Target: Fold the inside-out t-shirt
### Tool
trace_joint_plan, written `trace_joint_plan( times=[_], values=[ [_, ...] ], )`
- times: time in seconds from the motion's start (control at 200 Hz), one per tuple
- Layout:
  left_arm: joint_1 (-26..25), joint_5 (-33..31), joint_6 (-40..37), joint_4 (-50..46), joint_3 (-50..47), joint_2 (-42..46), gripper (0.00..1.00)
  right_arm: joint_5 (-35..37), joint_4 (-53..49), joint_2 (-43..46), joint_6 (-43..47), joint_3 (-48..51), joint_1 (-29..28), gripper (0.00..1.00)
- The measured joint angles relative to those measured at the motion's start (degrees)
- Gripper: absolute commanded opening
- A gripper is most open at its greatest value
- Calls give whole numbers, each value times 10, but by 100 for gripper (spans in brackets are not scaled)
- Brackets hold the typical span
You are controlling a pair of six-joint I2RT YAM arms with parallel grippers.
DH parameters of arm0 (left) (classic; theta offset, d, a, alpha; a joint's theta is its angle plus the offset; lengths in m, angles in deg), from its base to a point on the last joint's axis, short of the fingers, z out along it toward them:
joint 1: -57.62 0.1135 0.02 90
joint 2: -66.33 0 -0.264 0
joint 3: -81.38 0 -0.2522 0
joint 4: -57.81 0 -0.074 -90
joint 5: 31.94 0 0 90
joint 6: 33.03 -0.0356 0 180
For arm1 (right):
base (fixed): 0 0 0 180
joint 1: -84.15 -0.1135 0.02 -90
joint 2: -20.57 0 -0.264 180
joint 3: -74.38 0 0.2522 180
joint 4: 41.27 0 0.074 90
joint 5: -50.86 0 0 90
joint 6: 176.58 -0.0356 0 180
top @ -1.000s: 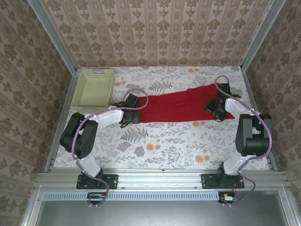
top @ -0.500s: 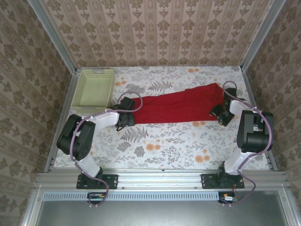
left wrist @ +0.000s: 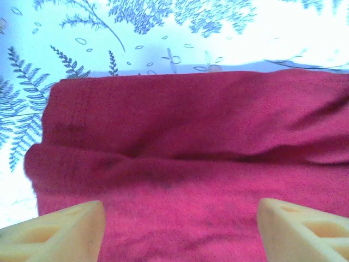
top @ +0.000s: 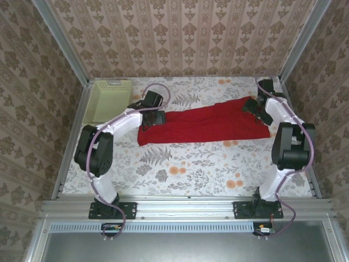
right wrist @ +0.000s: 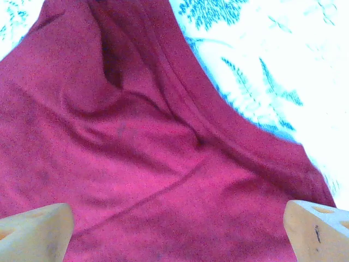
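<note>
The red inside-out t-shirt [top: 207, 123] lies on the table as a long, narrow band running left to right. My left gripper [top: 149, 118] hovers over its left end, at the far edge. In the left wrist view the gripper [left wrist: 180, 232] is open, its yellow fingertips [left wrist: 60, 232] wide apart above flat red cloth [left wrist: 191, 136] with nothing between them. My right gripper [top: 254, 106] is over the shirt's right end, also at the far edge. It stands open [right wrist: 177, 232] over wrinkled cloth [right wrist: 136, 136] with a seam and hem showing.
A pale yellow-green perforated basket [top: 109, 84] stands at the back left corner, partly behind the left arm. The floral tablecloth [top: 191, 164] lies bare in front of the shirt. Metal frame rails and patterned walls close in the table's sides and back.
Both grippers have opened wider and moved from the shirt's near edge to its far edge. The shirt's left end now lies flat and reaches further left.
</note>
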Motion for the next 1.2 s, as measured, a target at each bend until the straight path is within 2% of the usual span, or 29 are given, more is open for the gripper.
trace_joint_plan(
  times=[0.2,0.455,1.105,1.2],
  values=[
    [47,25,0,-1,4,-74,77,7,-41,-116,23,-96,1,100],
    [56,27,0,18,-3,-75,79,13,-85,-179,31,-148,2,100],
    [61,19,0,105,-87,-29,80,18,-126,-217,32,-202,-18,78],
    [61,14,1,109,-98,-21,80,26,-131,-222,33,-210,-26,84]
  ],
)
